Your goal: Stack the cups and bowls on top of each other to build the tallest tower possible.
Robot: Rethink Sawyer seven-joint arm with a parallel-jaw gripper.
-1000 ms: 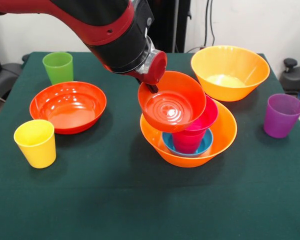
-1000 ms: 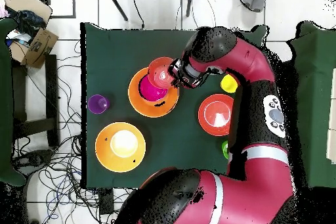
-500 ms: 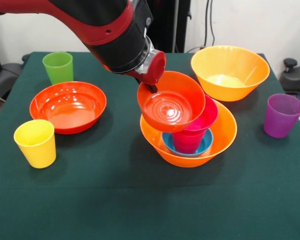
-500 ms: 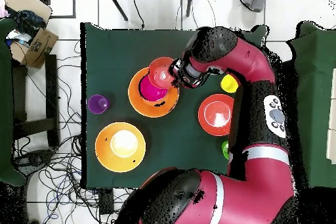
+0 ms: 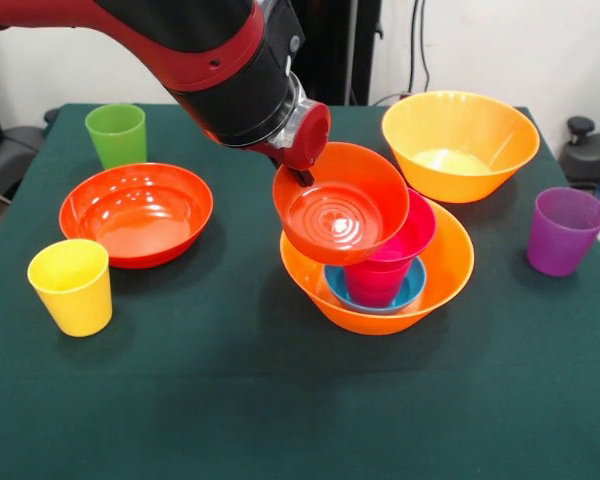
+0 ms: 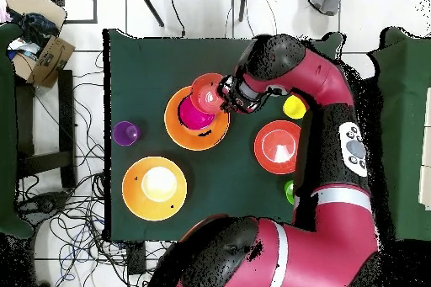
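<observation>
My gripper (image 5: 302, 176) is shut on the rim of the small red-orange bowl (image 5: 340, 208) and holds it tilted over the tower. The tower stands in a large orange bowl (image 5: 446, 268): a small blue bowl (image 5: 412, 289), a crimson-pink cup (image 5: 376, 284) and a magenta bowl (image 5: 421, 234) on the cup. The held bowl leans against the magenta bowl's near-left side. Loose on the table are a second large orange bowl (image 5: 460, 145), a wide red-orange bowl (image 5: 136, 212), a yellow cup (image 5: 72, 286), a green cup (image 5: 116, 135) and a purple cup (image 5: 564, 230). In the overhead view the held bowl (image 6: 206, 93) overlaps the tower (image 6: 182, 132).
A green cloth covers the table (image 5: 230, 400). The arm (image 5: 210, 60) reaches in from the top left, above the wide red-orange bowl. In the overhead view cardboard boxes (image 6: 46, 48) and cables lie on the floor beside the table.
The held red-orange bowl has stayed in place over the tower. Nothing has moved.
</observation>
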